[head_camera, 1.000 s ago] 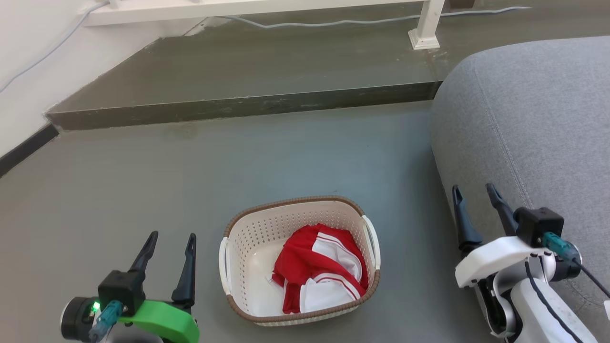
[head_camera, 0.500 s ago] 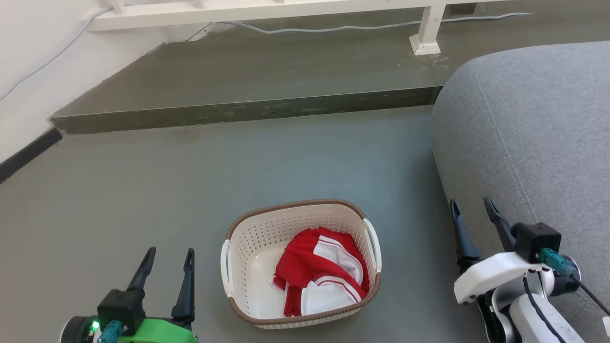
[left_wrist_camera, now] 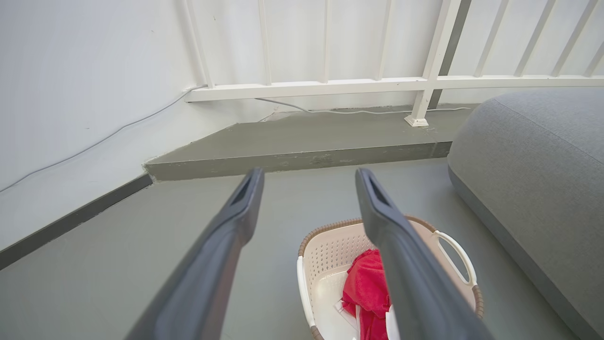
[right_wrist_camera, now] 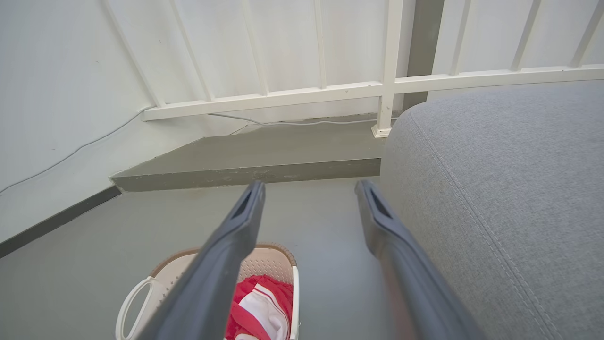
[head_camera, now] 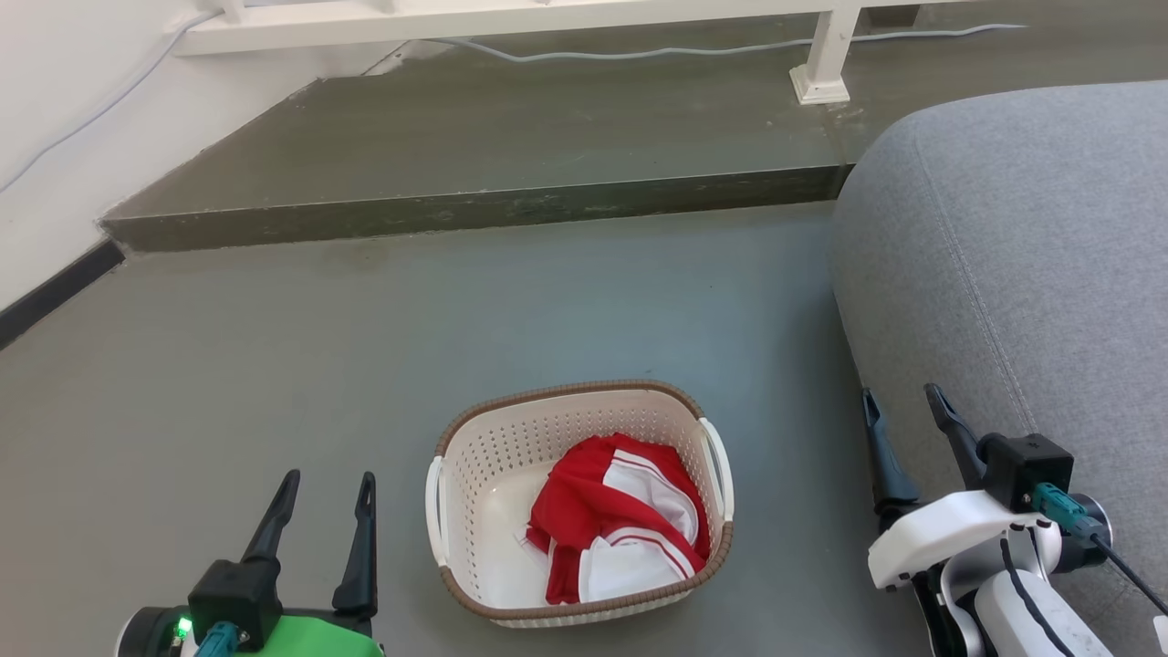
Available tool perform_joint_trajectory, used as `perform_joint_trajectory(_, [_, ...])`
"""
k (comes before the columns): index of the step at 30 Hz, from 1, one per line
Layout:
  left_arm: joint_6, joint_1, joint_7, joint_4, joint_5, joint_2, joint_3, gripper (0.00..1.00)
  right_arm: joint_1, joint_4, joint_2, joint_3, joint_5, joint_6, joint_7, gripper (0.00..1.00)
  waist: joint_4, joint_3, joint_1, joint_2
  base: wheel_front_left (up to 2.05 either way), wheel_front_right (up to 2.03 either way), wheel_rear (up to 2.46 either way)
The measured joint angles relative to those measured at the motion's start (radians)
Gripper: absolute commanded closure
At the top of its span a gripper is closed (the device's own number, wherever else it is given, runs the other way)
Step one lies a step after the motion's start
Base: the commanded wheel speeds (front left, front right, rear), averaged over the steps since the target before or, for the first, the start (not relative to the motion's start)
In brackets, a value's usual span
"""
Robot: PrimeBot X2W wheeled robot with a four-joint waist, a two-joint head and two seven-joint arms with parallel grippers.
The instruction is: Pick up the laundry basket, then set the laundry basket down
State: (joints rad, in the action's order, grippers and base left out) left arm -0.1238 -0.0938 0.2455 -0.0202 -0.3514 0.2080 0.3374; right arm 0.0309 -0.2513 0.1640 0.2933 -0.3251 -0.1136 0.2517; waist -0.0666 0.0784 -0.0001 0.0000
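The laundry basket (head_camera: 493, 456) stands on the grey floor, cream-white and perforated, with a brown rim and white side handles. Red and white clothing (head_camera: 620, 520) lies inside it. My left gripper (head_camera: 330, 479) is open, low at the left, about a hand's width from the basket's left handle. My right gripper (head_camera: 903, 397) is open at the lower right, apart from the basket, beside the sofa. In the left wrist view the basket (left_wrist_camera: 330, 250) sits below the open left gripper (left_wrist_camera: 309, 177). The right wrist view shows the basket (right_wrist_camera: 269, 262) under the open right gripper (right_wrist_camera: 309, 189).
A grey sofa (head_camera: 1022, 246) fills the right side, close to my right arm. A raised dark step (head_camera: 474, 205) crosses the floor behind the basket. A white railing (head_camera: 821, 55) with a cable stands on it. A white wall with dark skirting (head_camera: 55, 283) borders the left.
The whole head picture has shifted slightly down, so the camera moved. Both grippers sit a little lower in the view. The basket and clothing lie as before.
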Motion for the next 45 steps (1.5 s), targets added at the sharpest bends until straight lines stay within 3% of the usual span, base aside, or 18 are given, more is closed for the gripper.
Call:
perform_joint_trajectory(12, [0.000,-0.017,-0.017,0.031,0.018,-0.010,-0.016,0.00,0.000,0.015,0.000,-0.001,0.002,-0.002,0.000,0.00,0.002,0.004,0.0000,0.0001,0.00,0.00,0.00])
perform_joint_trajectory(13, [0.000,-0.019,-0.017,0.030,0.021,-0.012,-0.017,1.00,-0.001,0.014,-0.001,-0.001,0.002,-0.002,0.000,1.00,0.002,0.005,0.0000,0.0000,0.00,0.00,0.00])
perform_joint_trajectory(25, [0.010,-0.035,-0.017,-0.004,-0.024,-0.035,-0.001,1.00,-0.038,-0.022,-0.027,0.002,-0.049,0.011,-0.003,1.00,0.005,0.002,0.0000,0.0000,0.00,0.00,0.00])
perform_joint_trajectory(45, [0.038,-0.036,-0.062,-0.007,-0.322,-0.056,-0.067,1.00,-0.039,-0.002,-0.042,-0.072,-0.335,0.052,-0.067,1.00,0.019,-0.014,0.0001,0.0000,0.00,0.00,0.00])
